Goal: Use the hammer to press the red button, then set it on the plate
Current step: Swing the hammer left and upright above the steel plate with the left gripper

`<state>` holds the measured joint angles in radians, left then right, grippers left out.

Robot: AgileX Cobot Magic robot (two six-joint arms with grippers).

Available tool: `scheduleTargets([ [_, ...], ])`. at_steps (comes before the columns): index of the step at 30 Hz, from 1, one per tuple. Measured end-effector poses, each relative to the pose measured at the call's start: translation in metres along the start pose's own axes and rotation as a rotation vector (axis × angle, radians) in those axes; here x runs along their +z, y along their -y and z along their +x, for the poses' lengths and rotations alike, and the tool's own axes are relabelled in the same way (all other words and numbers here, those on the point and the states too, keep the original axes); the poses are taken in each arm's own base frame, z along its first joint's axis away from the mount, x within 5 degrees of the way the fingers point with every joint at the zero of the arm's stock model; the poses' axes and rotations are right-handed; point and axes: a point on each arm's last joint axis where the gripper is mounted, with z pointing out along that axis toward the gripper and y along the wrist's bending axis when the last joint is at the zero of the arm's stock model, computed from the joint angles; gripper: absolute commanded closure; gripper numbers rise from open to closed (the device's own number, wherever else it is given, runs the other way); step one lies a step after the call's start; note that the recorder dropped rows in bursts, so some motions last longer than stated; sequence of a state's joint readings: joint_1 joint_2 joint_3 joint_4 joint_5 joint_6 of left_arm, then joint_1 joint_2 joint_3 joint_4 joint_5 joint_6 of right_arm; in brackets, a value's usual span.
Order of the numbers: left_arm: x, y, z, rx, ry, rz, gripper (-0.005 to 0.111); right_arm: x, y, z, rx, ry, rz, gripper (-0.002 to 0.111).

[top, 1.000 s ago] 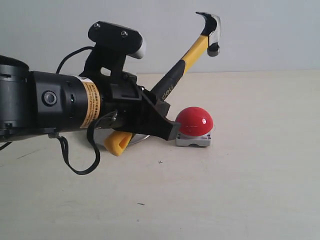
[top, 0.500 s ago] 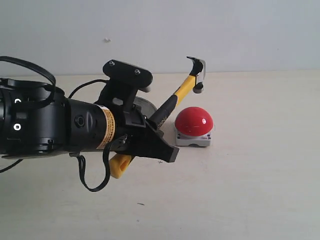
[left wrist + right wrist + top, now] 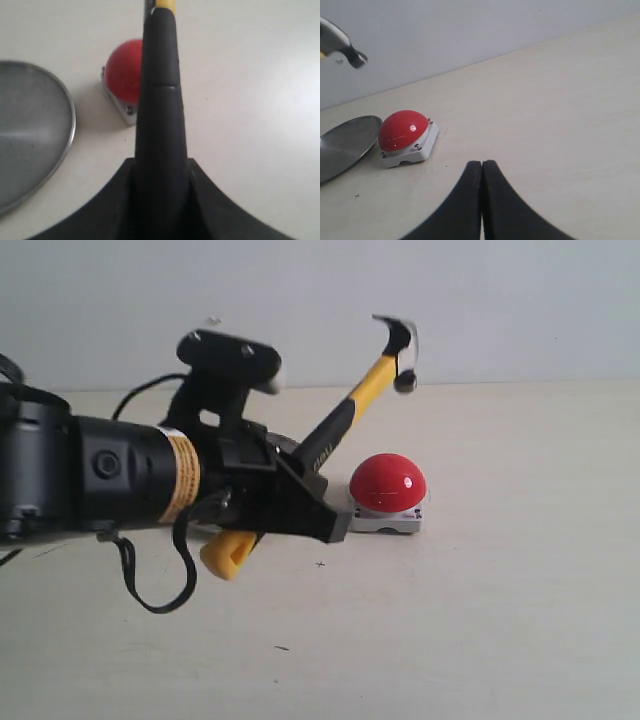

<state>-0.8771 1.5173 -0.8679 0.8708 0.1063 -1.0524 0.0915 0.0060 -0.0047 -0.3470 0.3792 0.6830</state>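
Observation:
My left gripper [image 3: 322, 520] is shut on the black grip of the hammer [image 3: 330, 440]. The hammer slants up to the right, its dark head [image 3: 400, 343] in the air above the red button [image 3: 388, 483] and clear of it. Its yellow butt [image 3: 228, 552] sticks out below the gripper. In the left wrist view the black handle [image 3: 159, 100] runs out between the jaws of the left gripper [image 3: 160, 167], across the red button [image 3: 122, 70]. The plate [image 3: 30, 130] lies next to the button and is mostly hidden behind the arm in the exterior view. My right gripper [image 3: 482, 165] is shut on nothing, well above the table.
The light table [image 3: 500, 590] stretches to the right and in front of the button. A pale wall [image 3: 520, 300] stands behind. The bulky left arm [image 3: 90, 480] with its looping black cable [image 3: 150, 590] fills the left side.
The hammer head dropped close over the button, then rose again; it now sits higher than half a second ago. The left arm shifted back with it. The button has not moved.

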Motion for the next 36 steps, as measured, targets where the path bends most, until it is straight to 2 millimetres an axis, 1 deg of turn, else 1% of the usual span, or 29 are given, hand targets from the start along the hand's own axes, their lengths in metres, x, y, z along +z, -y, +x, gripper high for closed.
scheduleTargets([
  [2, -0.015, 0.001, -0.012, -0.005, 0.057, 0.014, 0.107, 0.000, 0.000, 0.000, 0.000, 0.000, 0.000, 0.108],
  [4, -0.023, 0.002, -0.018, -0.005, 0.093, 0.026, 0.107, 0.000, 0.000, 0.000, 0.000, 0.000, 0.000, 0.108],
  [6, -0.025, 0.003, -0.020, -0.003, 0.103, 0.032, 0.107, 0.000, 0.000, 0.000, 0.000, 0.000, 0.000, 0.108],
  [7, -0.022, 0.003, -0.018, 0.000, 0.094, 0.030, 0.107, 0.000, 0.000, 0.000, 0.000, 0.000, 0.000, 0.108],
  [9, -0.012, 0.003, -0.012, 0.002, 0.062, 0.027, 0.107, 0.000, 0.000, 0.000, 0.000, 0.000, 0.000, 0.108],
  [11, 0.006, 0.003, -0.001, 0.007, 0.003, 0.022, 0.107, 0.000, 0.000, 0.000, 0.000, 0.000, 0.000, 0.108],
  [14, 0.038, 0.001, 0.025, 0.004, -0.110, 0.009, 0.107, 0.000, 0.000, 0.000, 0.000, 0.000, 0.000, 0.108],
  [15, 0.052, 0.000, 0.037, -0.001, -0.163, -0.002, 0.107, 0.000, 0.000, 0.000, 0.000, 0.000, 0.000, 0.108],
  [17, 0.064, -0.001, 0.050, 0.003, -0.213, -0.011, 0.107, 0.000, 0.000, 0.000, 0.000, 0.000, 0.000, 0.108],
  [19, 0.066, -0.003, 0.054, 0.012, -0.237, -0.032, 0.107, 0.000, 0.000, 0.000, 0.000, 0.000, 0.000, 0.108],
  [20, 0.064, -0.004, 0.052, 0.019, -0.235, -0.047, 0.107, 0.000, 0.000, 0.000, 0.000, 0.000, 0.000, 0.108],
  [22, 0.052, -0.005, 0.040, 0.021, -0.202, -0.065, 0.107, 0.000, 0.000, 0.000, 0.002, 0.000, -0.001, 0.108],
  [25, 0.028, -0.007, 0.021, -0.002, -0.136, -0.096, 0.107, 0.000, 0.000, 0.000, 0.002, 0.000, -0.001, 0.108],
  [31, -0.030, -0.009, -0.016, -0.032, 0.038, -0.096, 0.107, 0.000, 0.000, 0.000, 0.002, 0.000, -0.001, 0.108],
  [33, -0.046, -0.010, -0.024, -0.040, 0.087, -0.095, 0.107, 0.000, 0.000, 0.000, 0.002, 0.000, -0.001, 0.108],
  [36, -0.064, -0.013, -0.026, -0.054, 0.127, -0.094, 0.107, 0.000, 0.000, 0.000, 0.002, -0.002, 0.001, 0.108],
])
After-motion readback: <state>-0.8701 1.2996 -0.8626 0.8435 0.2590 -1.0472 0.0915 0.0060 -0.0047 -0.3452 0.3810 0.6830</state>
